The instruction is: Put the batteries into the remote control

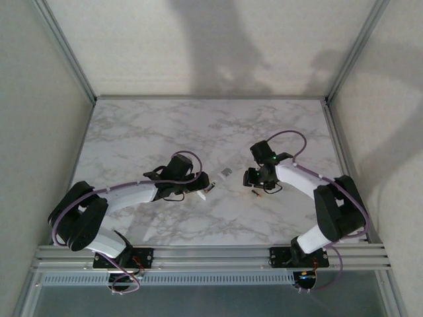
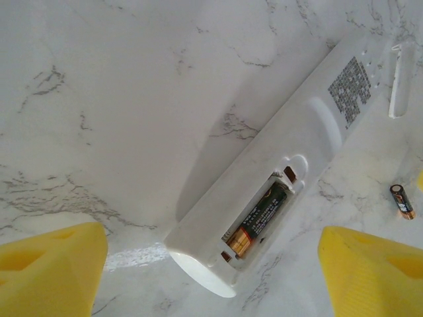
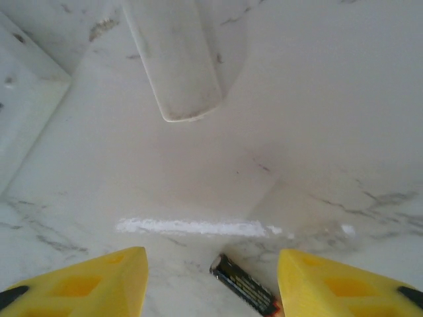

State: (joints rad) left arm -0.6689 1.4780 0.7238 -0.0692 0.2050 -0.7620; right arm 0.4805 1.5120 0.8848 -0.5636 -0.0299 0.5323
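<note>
The white remote control lies back-up on the marble, its battery bay uncovered. One battery sits in the bay, coppery end toward the remote's rounded near end. My left gripper is open, and that near end lies between its yellow fingers, touching neither. The second battery lies loose on the table between the spread fingers of my open right gripper. From above, the remote is just right of the left gripper. The loose battery is under the right gripper.
A narrow white strip, possibly the bay cover, lies beside the remote's far end. In the right wrist view a flat white piece fills the upper left corner. Grey walls enclose the marble table on three sides; a metal rail runs along the front.
</note>
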